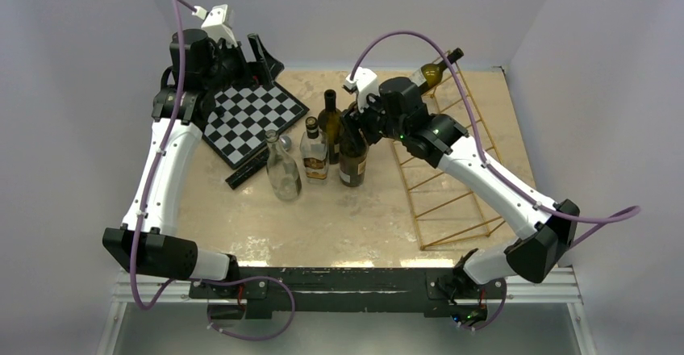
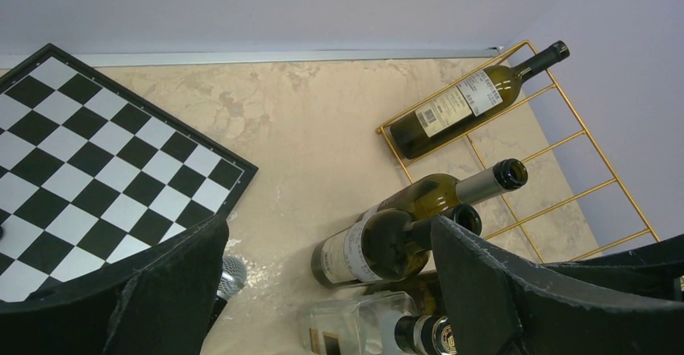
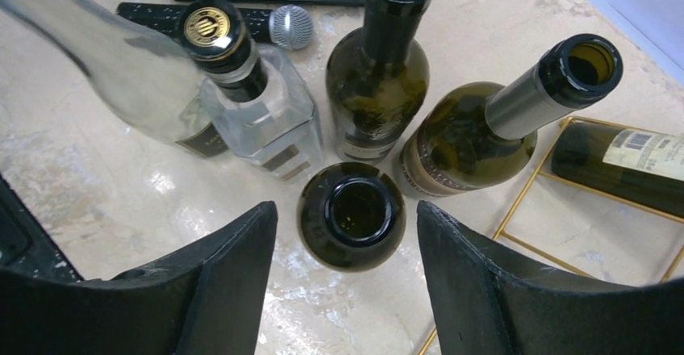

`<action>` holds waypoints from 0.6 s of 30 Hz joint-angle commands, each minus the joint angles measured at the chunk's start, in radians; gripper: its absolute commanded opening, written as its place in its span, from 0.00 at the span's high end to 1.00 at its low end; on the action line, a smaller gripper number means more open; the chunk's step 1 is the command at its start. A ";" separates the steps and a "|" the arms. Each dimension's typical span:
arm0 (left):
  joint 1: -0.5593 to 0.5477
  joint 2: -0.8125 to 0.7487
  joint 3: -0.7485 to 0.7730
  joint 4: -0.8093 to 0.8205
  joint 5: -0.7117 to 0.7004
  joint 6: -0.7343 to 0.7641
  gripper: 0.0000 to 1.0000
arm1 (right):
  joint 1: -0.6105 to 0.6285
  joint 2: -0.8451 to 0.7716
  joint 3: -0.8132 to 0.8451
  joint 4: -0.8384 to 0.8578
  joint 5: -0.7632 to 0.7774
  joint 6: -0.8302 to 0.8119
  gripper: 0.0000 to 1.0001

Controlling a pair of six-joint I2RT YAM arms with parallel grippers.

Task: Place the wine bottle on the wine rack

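Grasping seemed the step in hand: the right gripper [image 3: 347, 210] hung with jaws spread astride the neck of the upright wine bottle [image 3: 352, 250], apparently not touching it, on the table [image 1: 242, 234] near the wine rack [image 1: 452, 202], so the next move probably called for a square close.

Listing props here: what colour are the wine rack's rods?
Gold; the wine rack shows best in the left wrist view.

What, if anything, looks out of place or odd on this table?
A microphone lies flat beside the chessboard, an odd companion to the bottles. The chessboard sits skewed to the edge of the table. Nothing looks spilled or broken.
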 commanded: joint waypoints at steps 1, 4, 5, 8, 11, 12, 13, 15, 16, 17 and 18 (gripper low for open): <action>0.002 -0.028 -0.006 0.036 0.020 -0.017 0.01 | 0.004 0.020 -0.006 0.091 0.057 0.007 0.34; 0.002 -0.030 -0.012 0.039 0.020 -0.013 0.01 | 0.003 0.023 -0.038 0.150 0.058 0.023 0.38; 0.002 -0.029 -0.011 0.039 0.020 -0.013 0.01 | 0.004 0.028 -0.043 0.163 0.058 0.028 0.40; 0.002 -0.028 -0.010 0.039 0.023 -0.013 0.01 | 0.004 0.052 -0.029 0.160 0.058 0.039 0.45; 0.002 -0.028 -0.008 0.035 0.021 -0.011 0.01 | 0.003 0.058 -0.028 0.156 0.058 0.045 0.46; 0.002 -0.028 -0.007 0.034 0.018 -0.010 0.01 | 0.003 0.058 -0.030 0.153 0.058 0.050 0.46; 0.002 -0.029 -0.007 0.033 0.015 -0.010 0.01 | 0.004 0.058 -0.030 0.144 0.058 0.053 0.46; 0.002 -0.032 -0.007 0.033 0.009 -0.007 0.01 | 0.003 0.054 -0.034 0.127 0.055 0.053 0.50; 0.002 -0.033 -0.005 0.031 0.006 -0.006 0.01 | 0.004 0.051 -0.037 0.119 0.051 0.053 0.52; 0.002 -0.033 -0.004 0.029 0.003 -0.004 0.01 | 0.003 0.048 -0.040 0.110 0.049 0.053 0.55; 0.002 -0.033 -0.004 0.029 0.001 -0.004 0.01 | 0.004 0.042 -0.044 0.108 0.053 0.053 0.59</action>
